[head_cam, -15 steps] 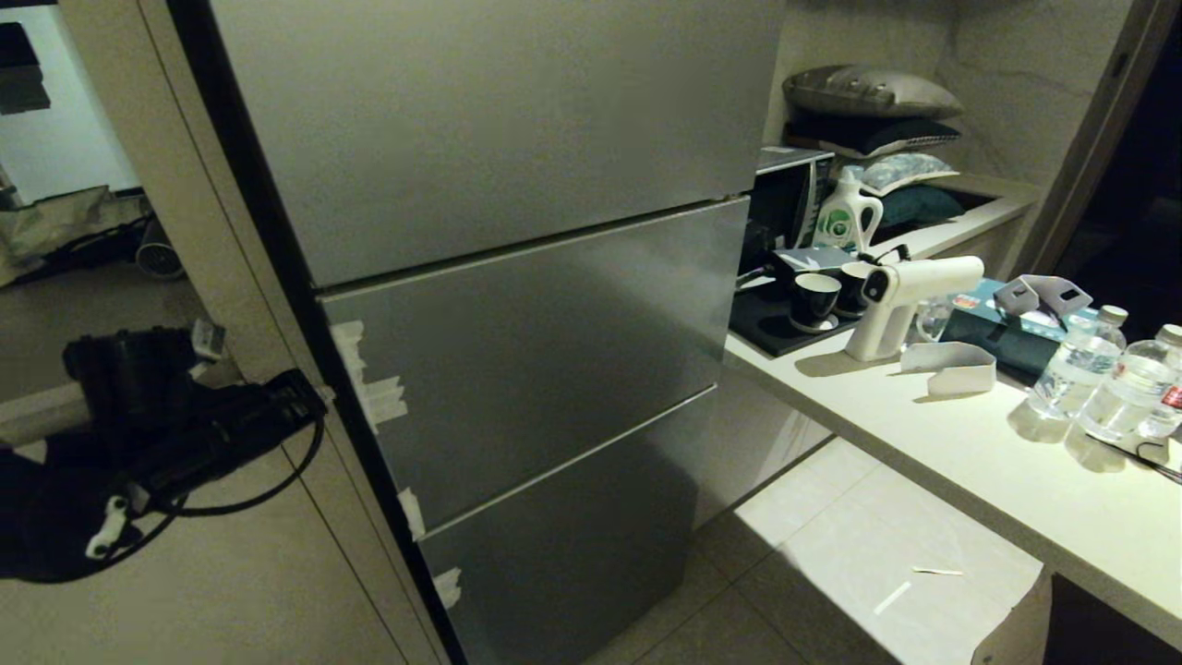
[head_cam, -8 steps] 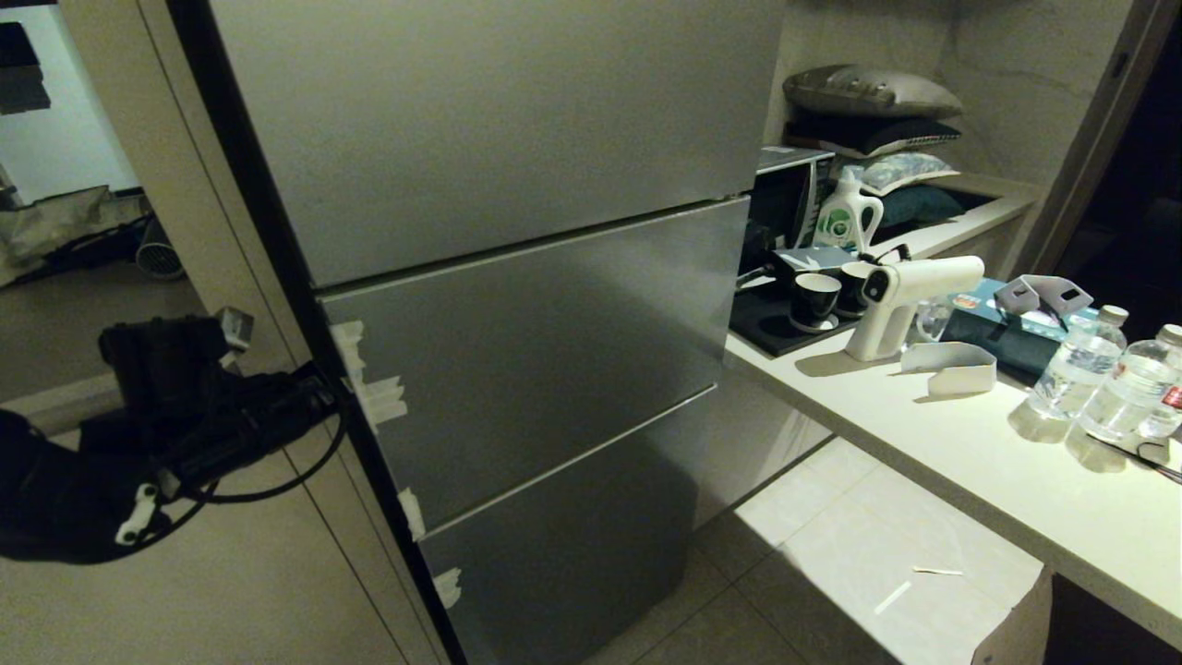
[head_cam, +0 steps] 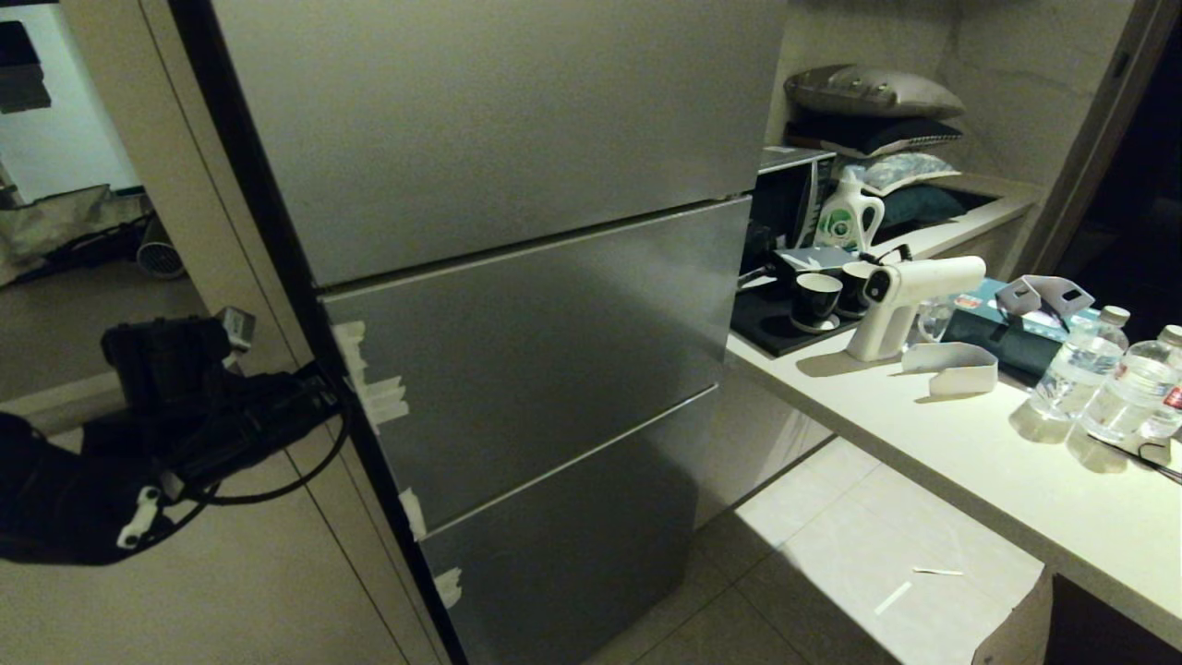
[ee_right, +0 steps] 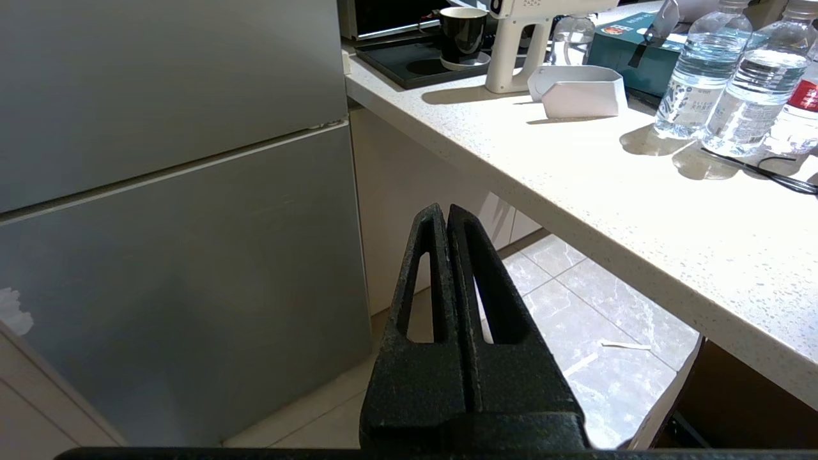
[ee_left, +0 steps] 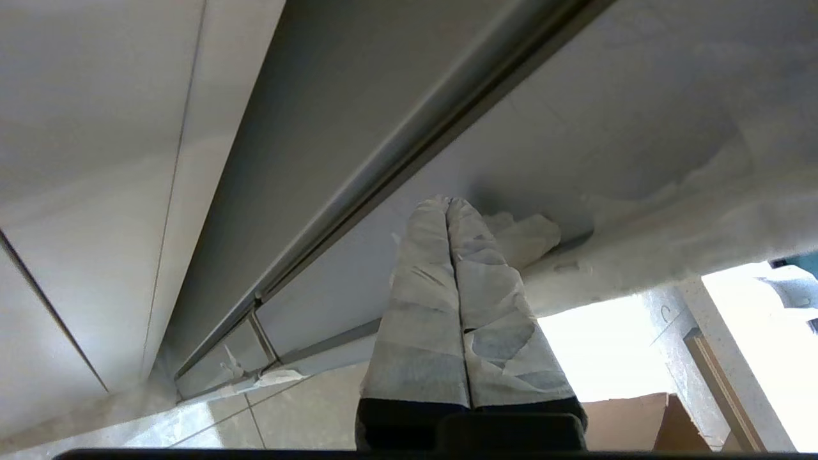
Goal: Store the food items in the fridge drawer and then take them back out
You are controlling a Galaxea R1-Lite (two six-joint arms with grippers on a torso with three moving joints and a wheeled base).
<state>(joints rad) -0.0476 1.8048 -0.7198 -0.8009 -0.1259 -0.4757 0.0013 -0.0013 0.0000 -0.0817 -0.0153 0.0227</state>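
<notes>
Left wrist view: tape-wrapped left claw (ee_left: pixel 447 206) pressed together against smooth grey steel fridge (ee_left: pixel 575 128) beside crumpled tape (ee_left: pixel 524 236).

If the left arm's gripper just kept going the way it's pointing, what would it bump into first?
Probably the fridge: the left gripper, jaws shut, points at the taped left edge of its middle drawer front, already close. Whether it touches yet is unclear.

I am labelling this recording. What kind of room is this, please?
Most likely a home kitchen: a tall grey steel fridge stands beside a pale countertop that carries cups on a black tray, water bottles and a detergent bottle.
</notes>
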